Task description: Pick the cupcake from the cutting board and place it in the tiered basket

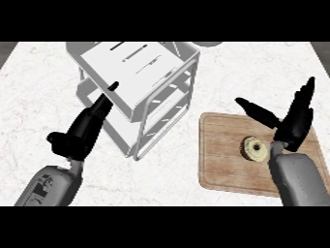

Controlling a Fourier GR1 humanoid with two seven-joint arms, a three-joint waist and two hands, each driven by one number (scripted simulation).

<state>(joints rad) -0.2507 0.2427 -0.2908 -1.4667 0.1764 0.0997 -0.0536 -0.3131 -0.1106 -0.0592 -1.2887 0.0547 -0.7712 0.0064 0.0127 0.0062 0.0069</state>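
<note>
A small cupcake [254,148] with pale yellow top sits on the wooden cutting board [221,150] at the right of the counter. My right hand [293,123] hovers just right of and above the cupcake, open, fingers straight and spread, thumb pointing left over the board. The white wire tiered basket [142,87] stands at centre back, its top shelf bare. My left hand [82,133] is open at the basket's left side, straight fingers pointing up toward its top tier.
The white marble counter [38,97] spreads around everything; its edges show at far left and far right. A grey object [209,43] peeks out behind the basket at the back.
</note>
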